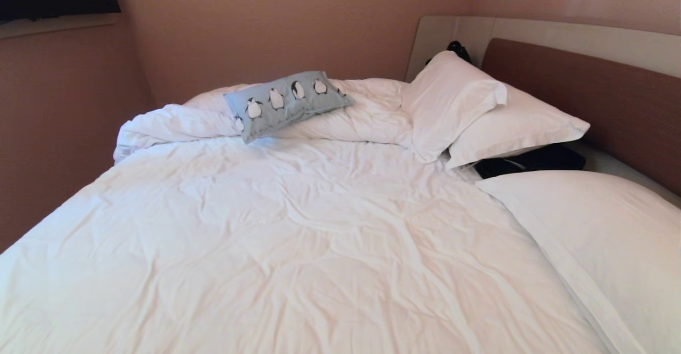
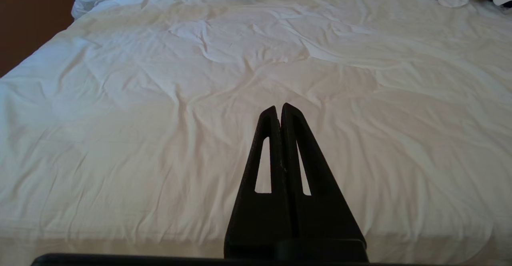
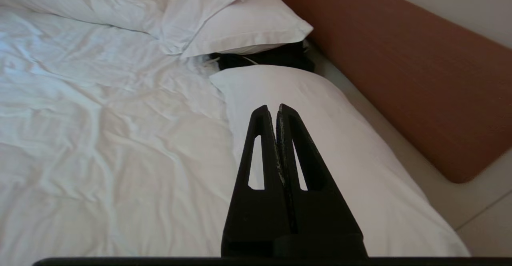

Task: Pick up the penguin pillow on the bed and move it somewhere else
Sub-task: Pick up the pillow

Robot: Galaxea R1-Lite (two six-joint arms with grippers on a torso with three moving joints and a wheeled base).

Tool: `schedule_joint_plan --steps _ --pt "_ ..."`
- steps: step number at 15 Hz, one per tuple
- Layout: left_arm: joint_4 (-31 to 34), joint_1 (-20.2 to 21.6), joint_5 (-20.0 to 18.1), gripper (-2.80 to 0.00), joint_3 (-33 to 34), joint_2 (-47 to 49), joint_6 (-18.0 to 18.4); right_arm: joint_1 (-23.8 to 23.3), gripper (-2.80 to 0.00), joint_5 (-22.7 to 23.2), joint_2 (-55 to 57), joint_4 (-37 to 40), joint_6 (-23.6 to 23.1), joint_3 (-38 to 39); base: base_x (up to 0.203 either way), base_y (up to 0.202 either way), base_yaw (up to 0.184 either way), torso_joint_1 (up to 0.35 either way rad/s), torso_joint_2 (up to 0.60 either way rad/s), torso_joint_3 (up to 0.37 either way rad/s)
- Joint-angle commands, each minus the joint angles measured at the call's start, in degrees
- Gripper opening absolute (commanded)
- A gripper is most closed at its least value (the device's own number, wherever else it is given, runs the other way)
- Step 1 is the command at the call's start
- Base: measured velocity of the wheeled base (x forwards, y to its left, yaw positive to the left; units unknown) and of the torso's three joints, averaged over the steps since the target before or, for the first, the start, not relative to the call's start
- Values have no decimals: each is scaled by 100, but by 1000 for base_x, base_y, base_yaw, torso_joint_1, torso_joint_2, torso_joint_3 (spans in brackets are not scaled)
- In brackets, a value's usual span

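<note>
You are looking across a double bed (image 1: pixel 298 247) with a rumpled white duvet, set in a corner of pinkish-beige walls, its brown headboard (image 1: pixel 590 98) running along the right side. Neither arm shows in the head view. Nearest you, the left gripper (image 2: pixel 279 107) hangs over the flat stretch of duvet with its two black fingers pressed together, holding nothing. The right gripper (image 3: pixel 273 107) is likewise closed and empty, poised above the near white pillow (image 1: pixel 601 237), which lies at about 4 o'clock in the head view. Beyond that pillow, at 2 o'clock, a dark item (image 1: pixel 532 159) is tucked under two stacked white pillows (image 1: pixel 479 112) leaning beside the headboard. Farthest out, at roughly 11 o'clock, the penguin pillow (image 1: pixel 284 101) rests tilted on the bunched-up ridge of duvet near the far wall, well apart from both grippers.
</note>
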Motion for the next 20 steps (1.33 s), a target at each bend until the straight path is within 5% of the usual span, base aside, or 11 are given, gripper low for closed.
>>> schedule_joint_plan --steps 1,3,8,13,20 --pt "0 1 2 -280 8 -2 -2 23 -280 232 34 12 382 17 0 0 0 0 0 0" --pt "0 1 2 -280 9 -2 -8 28 -280 423 -13 9 589 -2 0 0 0 0 0 0" --pt "0 1 2 -280 9 -2 1 37 -280 934 -40 -187 1997 -237 0 0 0 0 0 0" --pt "0 1 2 -280 1 0 -4 518 -280 855 194 -245 2200 -565 0 0 0 0 0 0" --pt "0 1 2 -280 0 -2 -5 531 -280 1384 -1354 -284 1993 472 0 0 0 0 0 0"
